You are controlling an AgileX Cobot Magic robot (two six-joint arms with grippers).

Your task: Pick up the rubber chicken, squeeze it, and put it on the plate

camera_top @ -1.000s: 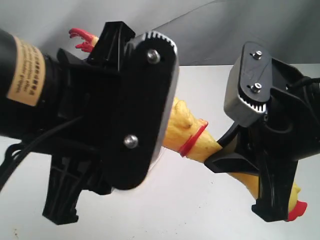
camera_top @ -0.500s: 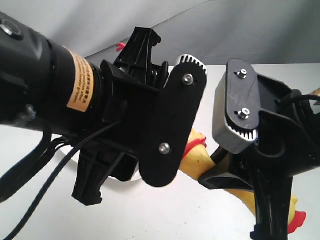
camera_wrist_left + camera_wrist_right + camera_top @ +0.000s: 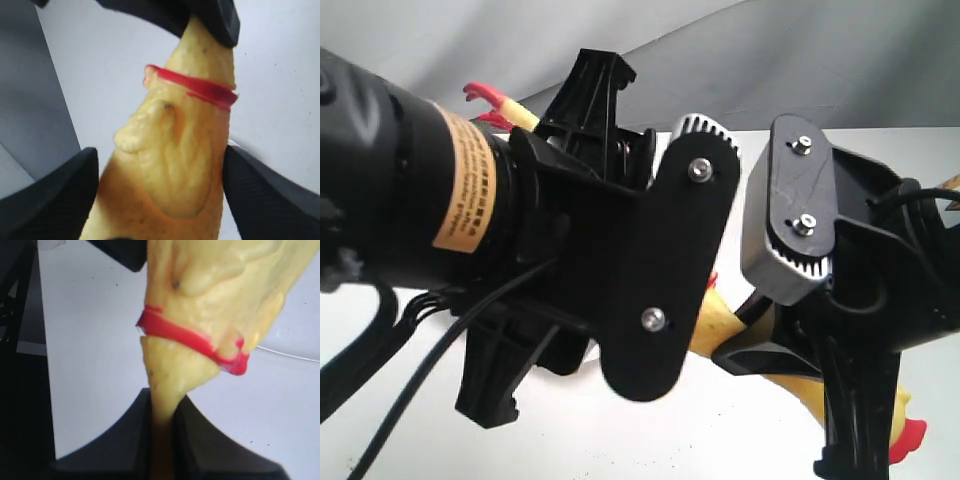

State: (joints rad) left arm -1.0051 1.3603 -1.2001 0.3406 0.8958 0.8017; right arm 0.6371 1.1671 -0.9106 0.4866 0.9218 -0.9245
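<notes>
The yellow rubber chicken (image 3: pixel 716 327) hangs in the air between both arms. Its red feet (image 3: pixel 486 103) stick out at the upper left and its red beak (image 3: pixel 910 437) at the lower right. My left gripper (image 3: pixel 160 156) straddles the fat body, and both black fingers (image 3: pixel 55 192) stand open at its sides below the red neck ring (image 3: pixel 192 87). My right gripper (image 3: pixel 162 401) is shut on the neck and pinches it thin, just past the ring (image 3: pixel 190 342). Of the white plate, only a thin curved rim (image 3: pixel 292 356) shows under the toy.
The white tabletop (image 3: pixel 650 430) lies below both arms, with a grey backdrop (image 3: pixel 800 60) behind. The two wrist housings stand close together in the middle of the exterior view and hide most of the toy.
My left wrist has rolled, so its mount now covers the chicken's body. The red feet show again at upper left. My right gripper has shifted slightly left, still clamping the neck.
</notes>
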